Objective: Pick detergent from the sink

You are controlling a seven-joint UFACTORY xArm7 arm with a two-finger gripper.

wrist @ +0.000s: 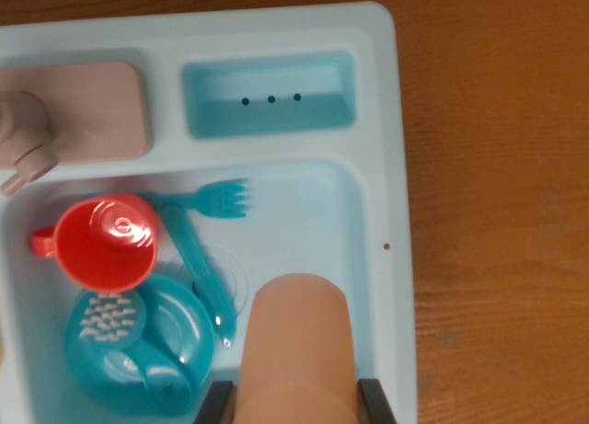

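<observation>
The detergent (296,337) is a peach-coloured bottle standing at the bottom centre of the wrist view, over the light blue sink basin (322,222). My gripper (294,404) straddles it. One black finger (213,404) presses against the bottle's side on the wrist view's left, and the other finger (377,401) does so on the right. The gripper is shut on the bottle. The bottle's lower part runs out of the frame.
In the basin's left half lie a red cup (101,243), a teal fork (210,200), a teal spoon (201,272) and a teal plate (143,346). A pink faucet (26,139) and a small drain compartment (270,95) sit along the top. Wooden table (502,212) lies at right.
</observation>
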